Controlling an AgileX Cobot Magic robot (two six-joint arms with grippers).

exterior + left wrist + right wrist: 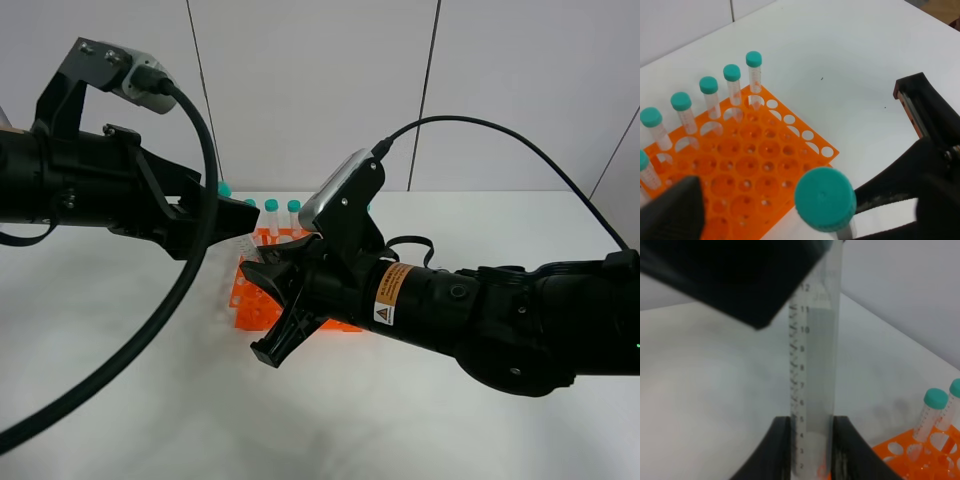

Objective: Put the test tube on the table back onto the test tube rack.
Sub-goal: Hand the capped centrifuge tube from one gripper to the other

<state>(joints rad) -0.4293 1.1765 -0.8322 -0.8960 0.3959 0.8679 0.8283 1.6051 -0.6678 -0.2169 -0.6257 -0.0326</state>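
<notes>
From the high camera, the left tool (226, 228) and the right tool (258, 272) meet above the orange test tube rack (262, 302), which stands on the white counter (120, 400). The test tube (244, 246) shows only as a pale sliver in the air between them, clear of both counter and rack. In the left wrist view the left tool is spread wide. One finger sits well off to each side of the tube's teal cap (825, 198) and neither touches it. Behind the cap lie the rack's free holes (765, 150) and a row of capped tubes (731, 73) along one edge. The right wrist view shows the right tool pressed onto the tube, its fingers (845, 452) pinching the clear barrel (812, 385) low down, near the tip end, with the tube upright. That low pinch on smooth plastic is probably the weak point. If the left tool closes off-centre on the cap, it could lever the tube round in the right tool's hold. If the right tool lets go before the cap is firmly clamped, the tube would likely drop onto the rack and bounce away. A swing toward the standing tubes could also knock them.
</notes>
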